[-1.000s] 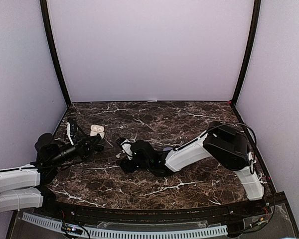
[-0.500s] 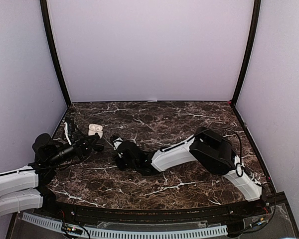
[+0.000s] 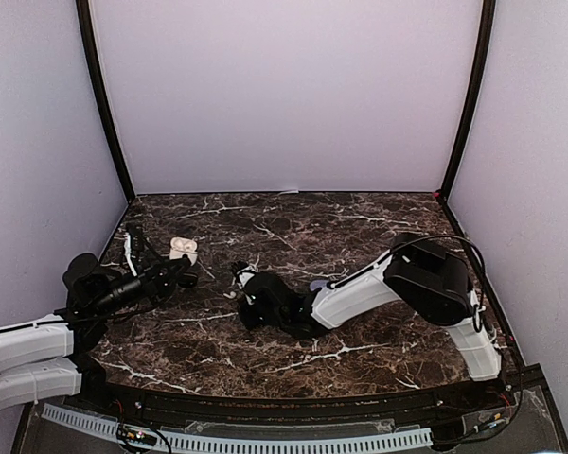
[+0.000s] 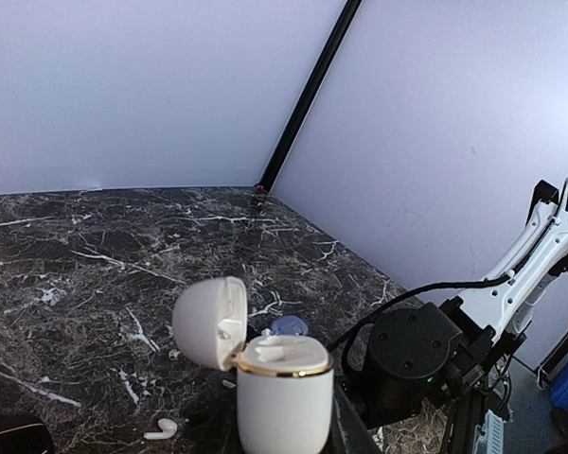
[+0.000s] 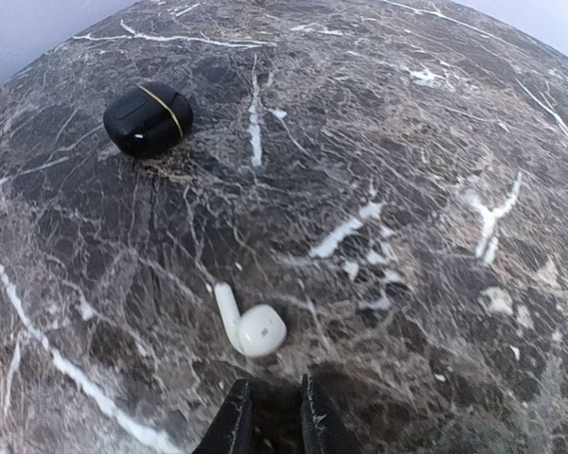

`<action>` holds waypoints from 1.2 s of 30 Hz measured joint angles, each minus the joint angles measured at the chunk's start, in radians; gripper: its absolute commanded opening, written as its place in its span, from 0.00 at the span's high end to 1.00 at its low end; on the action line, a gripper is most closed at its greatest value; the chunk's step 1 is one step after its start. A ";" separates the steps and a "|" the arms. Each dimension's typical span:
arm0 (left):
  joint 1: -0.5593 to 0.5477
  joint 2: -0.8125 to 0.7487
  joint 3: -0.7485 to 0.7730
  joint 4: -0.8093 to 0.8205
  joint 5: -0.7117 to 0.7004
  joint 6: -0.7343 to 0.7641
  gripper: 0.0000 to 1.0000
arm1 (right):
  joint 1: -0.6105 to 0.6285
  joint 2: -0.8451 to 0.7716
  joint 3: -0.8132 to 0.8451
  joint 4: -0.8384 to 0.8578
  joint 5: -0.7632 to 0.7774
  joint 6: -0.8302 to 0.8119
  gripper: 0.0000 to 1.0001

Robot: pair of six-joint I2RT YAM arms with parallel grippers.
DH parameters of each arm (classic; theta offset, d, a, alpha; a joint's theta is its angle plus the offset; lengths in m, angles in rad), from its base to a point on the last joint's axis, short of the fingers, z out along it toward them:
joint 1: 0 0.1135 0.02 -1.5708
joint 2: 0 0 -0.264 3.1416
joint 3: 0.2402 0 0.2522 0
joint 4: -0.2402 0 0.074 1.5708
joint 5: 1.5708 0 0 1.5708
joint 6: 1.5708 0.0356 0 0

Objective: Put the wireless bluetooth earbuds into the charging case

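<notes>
White earbud (image 5: 253, 329) lay on marble table (image 5: 407, 142), 12 o'clock of right gripper (image 5: 268, 416); jaws narrow, empty. Left gripper (image 3: 178, 264) clamped open charging case (image 4: 284, 397). Earbud judged light, hard, slippery: pinch across bulb.

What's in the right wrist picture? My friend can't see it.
A white earbud lies on the dark marble table just ahead of the right gripper, whose nearly closed fingers hold nothing. A shut black case sits farther off, left.
</notes>
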 measured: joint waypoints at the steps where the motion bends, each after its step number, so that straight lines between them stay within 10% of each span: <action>1: 0.001 0.002 0.000 0.000 0.002 0.000 0.79 | 0.000 -0.021 -0.031 0.000 -0.001 0.008 0.84; 12: 0.002 0.076 0.000 0.029 0.066 0.000 0.79 | 0.000 -0.266 -0.437 0.134 -0.105 0.002 0.62; 36: 0.002 0.102 -0.001 0.065 0.086 -0.019 0.79 | -0.038 -0.153 -0.267 0.123 -0.266 -0.129 0.52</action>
